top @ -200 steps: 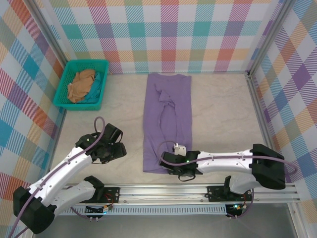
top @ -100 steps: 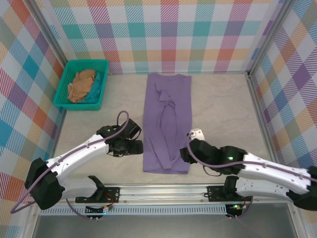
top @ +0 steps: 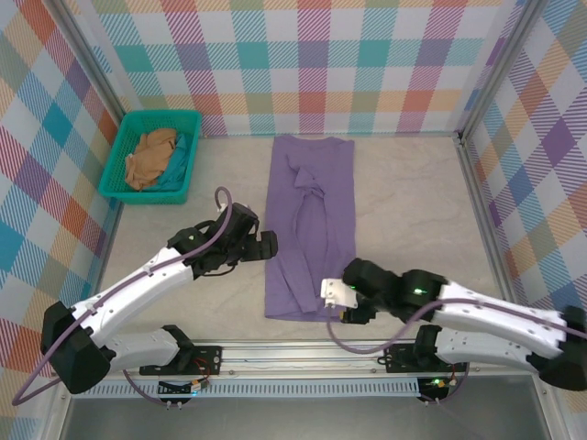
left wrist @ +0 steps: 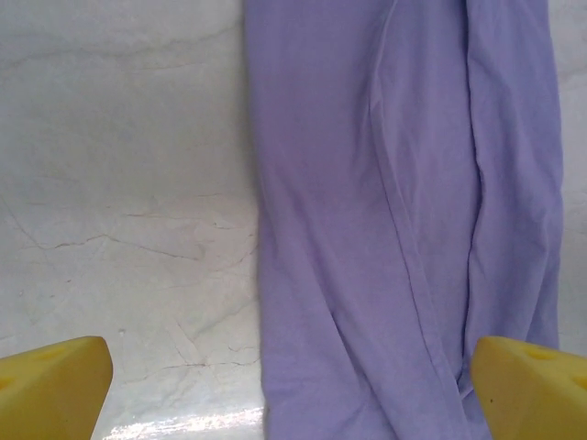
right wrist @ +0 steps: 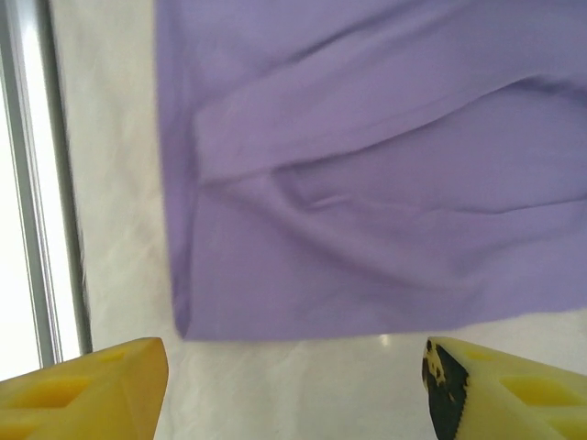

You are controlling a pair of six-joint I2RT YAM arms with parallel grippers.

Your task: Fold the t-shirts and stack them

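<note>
- Overhead, a tan t-shirt point(top: 147, 158) lies in the far-left basket point(top: 165, 115).
- Left gripper point(left wrist: 289, 371), spread, over the lavender t-shirt's point(left wrist: 404, 202) left edge.
- Right gripper point(right wrist: 293, 362), spread, at its near-right corner.

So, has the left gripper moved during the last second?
Yes. The left gripper moved right, away from the basket, up to the purple shirt's left edge.

Bare table point(top: 404, 202) right of lavender t-shirt point(top: 310, 211); teal basket point(top: 161, 115) blocks far-left corner
</note>
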